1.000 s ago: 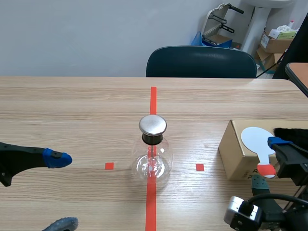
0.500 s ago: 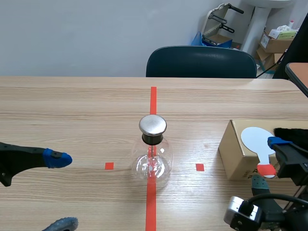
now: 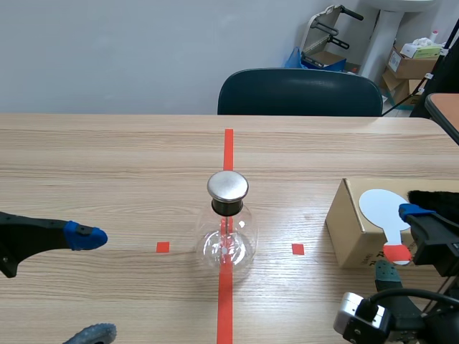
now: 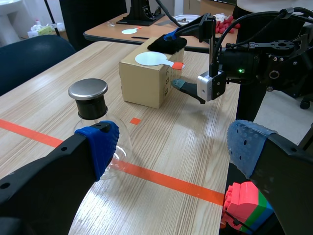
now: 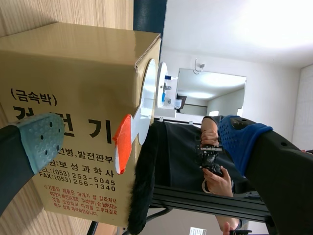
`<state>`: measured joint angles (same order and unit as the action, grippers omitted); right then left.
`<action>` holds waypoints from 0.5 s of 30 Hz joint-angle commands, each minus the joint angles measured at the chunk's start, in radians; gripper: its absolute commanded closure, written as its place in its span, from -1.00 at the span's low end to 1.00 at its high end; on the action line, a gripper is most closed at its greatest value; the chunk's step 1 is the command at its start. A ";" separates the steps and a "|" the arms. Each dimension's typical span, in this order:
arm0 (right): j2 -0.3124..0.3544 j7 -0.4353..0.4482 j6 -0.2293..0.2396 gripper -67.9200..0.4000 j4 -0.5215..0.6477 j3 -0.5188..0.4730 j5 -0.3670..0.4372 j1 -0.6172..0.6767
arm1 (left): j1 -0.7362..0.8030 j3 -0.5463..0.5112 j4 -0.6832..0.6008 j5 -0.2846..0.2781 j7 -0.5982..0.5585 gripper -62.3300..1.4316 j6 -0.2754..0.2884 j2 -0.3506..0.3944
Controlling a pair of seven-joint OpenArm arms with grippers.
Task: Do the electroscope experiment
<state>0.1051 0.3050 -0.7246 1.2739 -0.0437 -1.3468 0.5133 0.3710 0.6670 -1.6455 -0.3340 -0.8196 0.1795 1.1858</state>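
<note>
The pale wooden table point(image 3: 107, 165) carries an orange-red tape line down its middle. Beyond its far edge stands a dark teal chair point(image 3: 300, 92) before a plain grey wall, with stacked cartons point(image 3: 412, 61) in the room's corner to the right of the chair.

The electroscope point(image 3: 228, 242) stands upright on the tape line at the middle of the table: a round clear glass flask with a black neck and a flat metal cap point(image 3: 228, 185). A thin rod hangs from the neck down into the glass.

To the right of the electroscope, near the table's edge, sits a closed cardboard box point(image 3: 351, 222). On its top lies a white paddle point(image 3: 381, 209) with an orange-red handle that juts past the box's near edge, and just beyond the paddle lies a strip of black fur point(image 3: 434, 197).

The left gripper point(image 3: 90, 285) hangs well to the left of the electroscope, its fingers spread wide and holding nothing. In its wrist view the flask stands just ahead of one blue pad.

The right gripper point(image 3: 400, 242) is at the box, on the near side of it. Its fingers are apart, one above and one below the paddle's handle, which lies between them unpressed.
</note>
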 commanded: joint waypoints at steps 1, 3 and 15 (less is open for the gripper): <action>0.003 -0.005 -0.037 -1.00 0.007 -0.002 0.004 -0.010 | 0.000 -0.002 -0.023 -0.003 -0.018 -0.56 0.003 0.000; 0.003 -0.011 -0.037 -1.00 0.007 -0.002 0.004 -0.010 | 0.000 -0.002 -0.023 -0.003 -0.018 -0.56 0.003 0.000; 0.003 -0.016 -0.038 -1.00 0.016 -0.001 0.046 0.027 | 0.000 -0.002 -0.023 -0.018 -0.018 -0.55 -0.020 -0.037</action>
<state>0.1055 0.2916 -0.7246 1.2743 -0.0437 -1.3090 0.5201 0.3710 0.6670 -1.6455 -0.3374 -0.8196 0.1608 1.1755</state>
